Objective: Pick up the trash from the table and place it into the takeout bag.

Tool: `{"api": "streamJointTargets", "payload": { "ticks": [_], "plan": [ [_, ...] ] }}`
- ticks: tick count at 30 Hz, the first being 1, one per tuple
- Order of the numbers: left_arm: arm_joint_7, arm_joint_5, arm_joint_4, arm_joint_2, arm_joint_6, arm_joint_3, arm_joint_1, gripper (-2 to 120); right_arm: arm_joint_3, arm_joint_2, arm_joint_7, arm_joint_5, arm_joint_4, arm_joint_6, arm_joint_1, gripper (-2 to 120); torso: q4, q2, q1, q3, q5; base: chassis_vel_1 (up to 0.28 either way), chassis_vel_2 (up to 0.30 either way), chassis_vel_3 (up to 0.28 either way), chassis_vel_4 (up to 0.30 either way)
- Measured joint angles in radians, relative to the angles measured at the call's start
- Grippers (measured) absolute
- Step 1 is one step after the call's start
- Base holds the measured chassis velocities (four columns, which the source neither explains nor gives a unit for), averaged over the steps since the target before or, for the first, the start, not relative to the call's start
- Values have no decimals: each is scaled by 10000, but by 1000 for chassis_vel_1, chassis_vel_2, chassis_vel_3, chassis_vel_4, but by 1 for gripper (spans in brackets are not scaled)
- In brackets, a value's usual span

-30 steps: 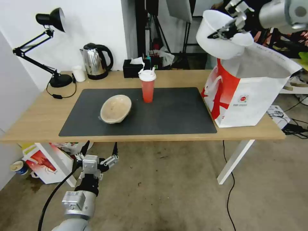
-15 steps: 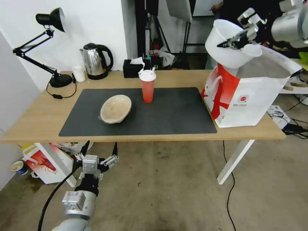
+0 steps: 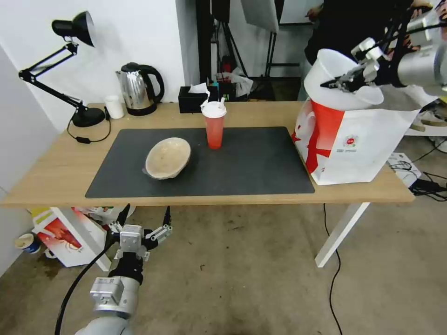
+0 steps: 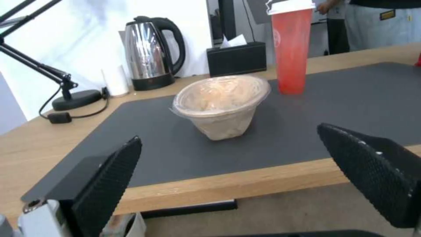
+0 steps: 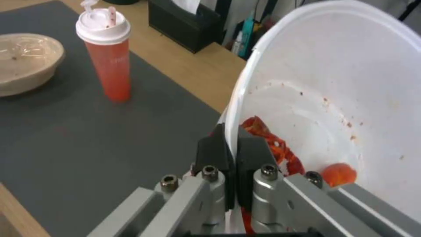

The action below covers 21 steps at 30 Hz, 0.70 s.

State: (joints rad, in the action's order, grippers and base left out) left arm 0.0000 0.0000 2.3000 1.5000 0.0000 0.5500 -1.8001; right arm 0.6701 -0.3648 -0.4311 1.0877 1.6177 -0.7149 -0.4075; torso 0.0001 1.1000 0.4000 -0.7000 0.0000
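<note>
My right gripper [image 3: 336, 83] [image 5: 231, 154] is shut on the rim of the wide white plastic bowl [image 3: 333, 81] [image 5: 333, 98], which holds red crayfish scraps and sits tilted in the mouth of the takeout bag [image 3: 358, 144] at the table's right end. The red cup with a white lid [image 3: 214, 124] [image 4: 290, 46] [image 5: 107, 65] stands upright on the dark mat. Left of it rests the beige bowl [image 3: 168, 157] [image 4: 221, 103] [image 5: 24, 67]. My left gripper [image 3: 143, 224] [image 4: 236, 171] hangs open just in front of the table's front edge [image 3: 209, 200], above the height of its top, facing the beige bowl.
Along the back of the table stand a black desk lamp [image 3: 77, 70], a small white cup [image 3: 114, 107], a steel kettle [image 3: 139, 88] and a black tissue box [image 3: 195, 98]. A red-and-white printed box [image 3: 60, 235] sits on the floor under the left end. Cables lie by the white table leg [image 3: 342, 232].
My right gripper has carried the white plastic bowl rightward and down, from above the bag's near corner into the bag's mouth. The left arm, cup and beige bowl have not moved.
</note>
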Motion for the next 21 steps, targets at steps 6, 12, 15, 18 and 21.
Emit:
{"api": "streamJointTargets", "payload": {
  "ticks": [6,12,15,18,21],
  "plan": [
    [0,0,0,0,0,0,0,100,-636,116,15,-102,112,14,743,0,-1,1,0,0,1,0,0,0,0],
    [0,0,0,0,0,0,0,100,-818,132,26,-116,125,25,922,0,-1,0,0,1,-1,0,0,0,0],
    [0,0,0,0,0,0,0,100,-860,134,29,-118,129,27,967,0,-1,0,0,0,0,0,0,0,0],
    [0,0,0,0,0,0,0,100,-1010,139,40,-118,134,35,1087,4,-1,0,-1,1,0,0,0,0,0],
    [0,0,0,0,0,0,0,100,-1158,140,156,-68,140,74,1222,18,-1,0,0,1,1,0,0,0,0]
  ]
}}
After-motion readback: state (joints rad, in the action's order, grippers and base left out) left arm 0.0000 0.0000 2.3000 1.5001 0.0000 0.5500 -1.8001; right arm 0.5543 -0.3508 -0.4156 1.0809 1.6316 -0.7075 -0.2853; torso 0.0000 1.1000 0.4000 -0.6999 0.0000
